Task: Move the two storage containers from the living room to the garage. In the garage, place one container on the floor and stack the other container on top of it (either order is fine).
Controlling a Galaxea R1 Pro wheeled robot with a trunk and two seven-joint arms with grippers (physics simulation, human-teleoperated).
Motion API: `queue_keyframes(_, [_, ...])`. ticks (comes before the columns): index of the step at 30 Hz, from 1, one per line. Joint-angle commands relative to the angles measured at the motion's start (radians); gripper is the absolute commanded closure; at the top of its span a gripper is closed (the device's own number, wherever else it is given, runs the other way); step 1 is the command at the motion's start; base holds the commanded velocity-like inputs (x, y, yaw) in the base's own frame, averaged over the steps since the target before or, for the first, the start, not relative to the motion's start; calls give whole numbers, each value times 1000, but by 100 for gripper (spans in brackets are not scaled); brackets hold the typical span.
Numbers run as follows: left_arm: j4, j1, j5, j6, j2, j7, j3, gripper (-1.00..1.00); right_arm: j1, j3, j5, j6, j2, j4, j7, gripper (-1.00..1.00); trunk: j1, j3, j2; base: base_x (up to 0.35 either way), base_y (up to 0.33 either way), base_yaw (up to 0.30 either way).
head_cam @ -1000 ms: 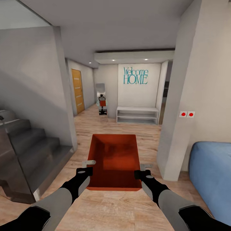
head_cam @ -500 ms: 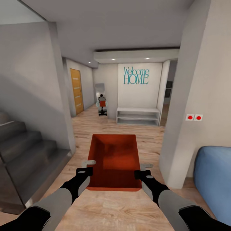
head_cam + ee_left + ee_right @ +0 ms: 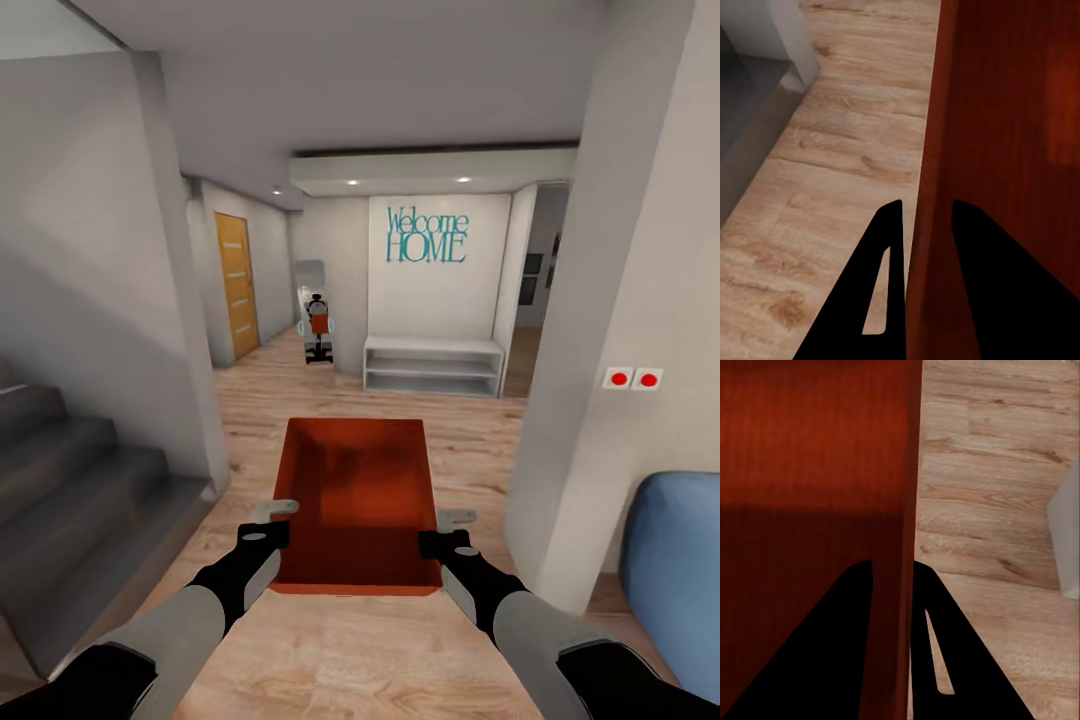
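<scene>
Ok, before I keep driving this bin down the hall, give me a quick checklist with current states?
1. Left gripper pinching the storage container wall: ok, a finger on each side.
2. Right gripper pinching the opposite wall: ok.
3. Container level between the arms: ok.
4. Wood floor ahead free of obstacles: ok.
5. Clearance to stairs and white wall corner: ok, both off to the sides.
6. Orange door open: cannot tell.

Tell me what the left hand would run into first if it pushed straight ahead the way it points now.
Nothing separate: the left hand already straddles the side wall of the storage container. Pushing on would just slide its fingers further along that wall; beyond lies wood plank floor, though depth is unclear.
</scene>
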Motion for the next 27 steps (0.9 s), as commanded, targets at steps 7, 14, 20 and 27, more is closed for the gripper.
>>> queue_keyframes(7, [-16,-2,-13,1,0,11,14,100,0,5,-22,-3,0,3,-4,100,1,-2,-1,321,0,0])
queue_keyframes(14, [-17,-2,-13,1,0,11,14,100,0,5,-23,-4,2,3,-6,100,1,-2,-1,322,0,0])
queue_keyframes(20, [-15,-2,-13,1,0,11,14,100,0,5,-23,-5,2,3,-6,100,1,-2,-1,322,0,0])
queue_keyframes(27, [-15,-2,-13,1,0,11,14,100,0,5,-24,-5,2,3,-5,100,1,-2,-1,322,0,0])
